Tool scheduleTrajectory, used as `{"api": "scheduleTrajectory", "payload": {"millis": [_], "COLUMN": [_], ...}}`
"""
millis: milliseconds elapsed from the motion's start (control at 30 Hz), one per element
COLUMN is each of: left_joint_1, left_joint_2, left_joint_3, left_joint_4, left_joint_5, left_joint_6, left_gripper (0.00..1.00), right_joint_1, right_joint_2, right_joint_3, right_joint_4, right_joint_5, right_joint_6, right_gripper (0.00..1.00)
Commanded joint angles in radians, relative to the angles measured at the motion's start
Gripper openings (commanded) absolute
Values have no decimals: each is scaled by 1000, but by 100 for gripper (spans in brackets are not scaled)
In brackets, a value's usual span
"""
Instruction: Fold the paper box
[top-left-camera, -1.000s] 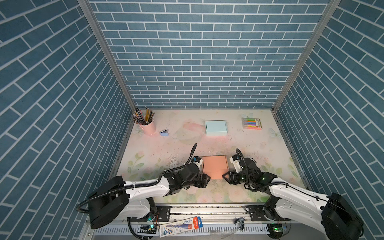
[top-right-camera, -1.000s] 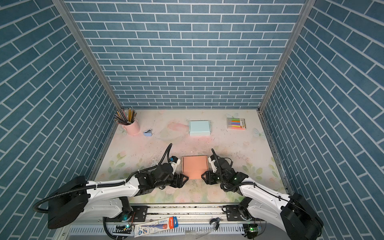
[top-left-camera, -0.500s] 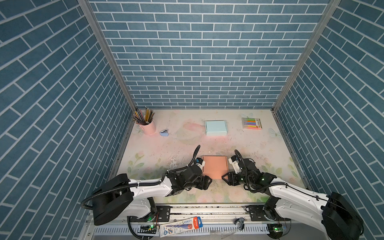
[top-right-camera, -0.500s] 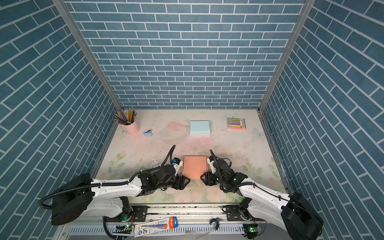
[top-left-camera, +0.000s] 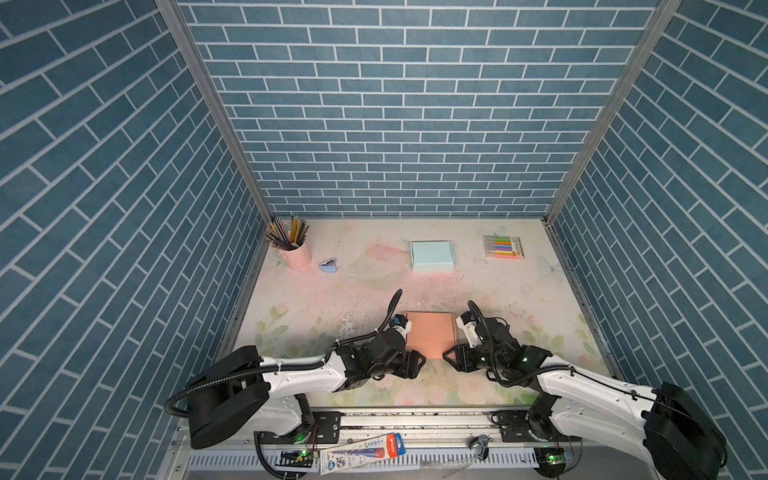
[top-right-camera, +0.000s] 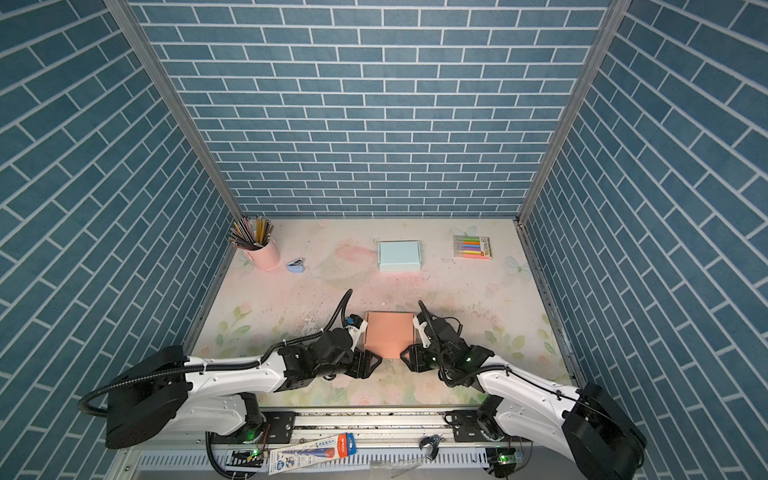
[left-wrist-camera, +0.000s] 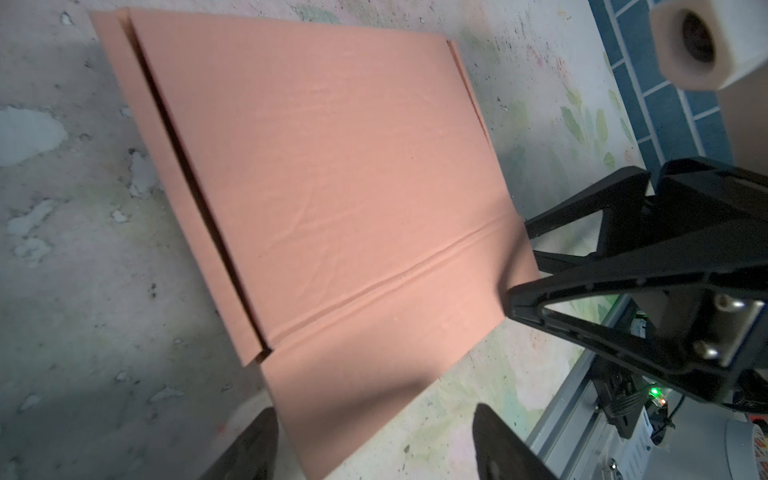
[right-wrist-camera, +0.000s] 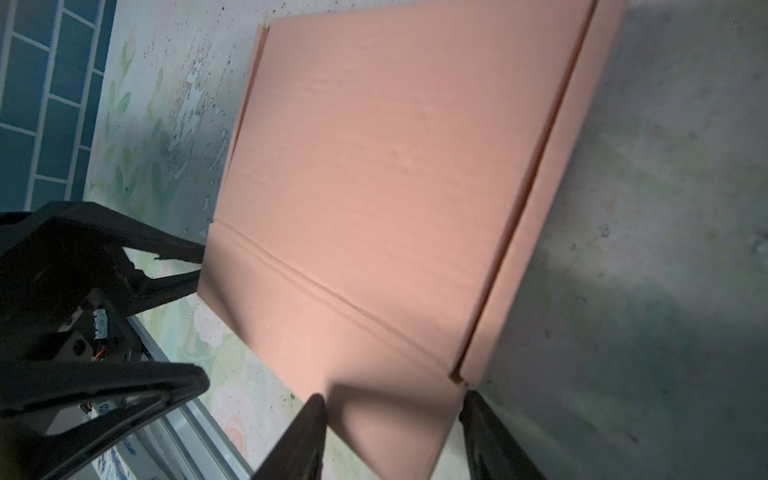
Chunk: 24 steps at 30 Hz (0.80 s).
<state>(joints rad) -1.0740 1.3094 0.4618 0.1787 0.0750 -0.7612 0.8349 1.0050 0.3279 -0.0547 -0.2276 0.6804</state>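
Observation:
The paper box (top-left-camera: 430, 338) (top-right-camera: 388, 334) is a mostly folded salmon cardboard box lying near the table's front, its near flap creased. My left gripper (top-left-camera: 417, 365) (top-right-camera: 372, 362) sits low at the box's near left corner. In the left wrist view it (left-wrist-camera: 376, 451) is open, and the flap's corner (left-wrist-camera: 332, 415) reaches in between its fingers. My right gripper (top-left-camera: 451, 360) (top-right-camera: 408, 357) faces it at the near right corner. In the right wrist view it (right-wrist-camera: 392, 432) stands open astride the flap's other corner (right-wrist-camera: 395, 415). Each wrist view also shows the opposite gripper (left-wrist-camera: 519, 262) (right-wrist-camera: 203, 320) at the box's edge (right-wrist-camera: 395, 166).
At the back stand a pink cup of pencils (top-left-camera: 297, 253), a small blue object (top-left-camera: 329, 266), a light blue closed box (top-left-camera: 432, 255) and a marker pack (top-left-camera: 503, 247). The metal front rail (top-left-camera: 415, 419) runs along the table's front edge. Brick walls enclose three sides.
My left gripper has slid right, closer to the box's near left corner. My right gripper's jaws have narrowed a little around the flap's corner. The box has not moved.

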Motion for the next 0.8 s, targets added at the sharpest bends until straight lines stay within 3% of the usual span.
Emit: {"api": "scheduleTrajectory", "payload": {"millis": [0, 767], "left_joint_1": [-8, 1], "left_joint_2": [14, 65], "left_joint_3": [15, 24], "left_joint_4": [31, 49], "left_joint_5": [-10, -34], "left_joint_6": [-12, 1], "left_gripper": [74, 68], "right_joint_1": [7, 9], "right_joint_2": [13, 39], "right_joint_3": [5, 22], "right_joint_4": [20, -3], "right_joint_5": [20, 66], "right_joint_6": [27, 0], "right_gripper": [52, 49]}}
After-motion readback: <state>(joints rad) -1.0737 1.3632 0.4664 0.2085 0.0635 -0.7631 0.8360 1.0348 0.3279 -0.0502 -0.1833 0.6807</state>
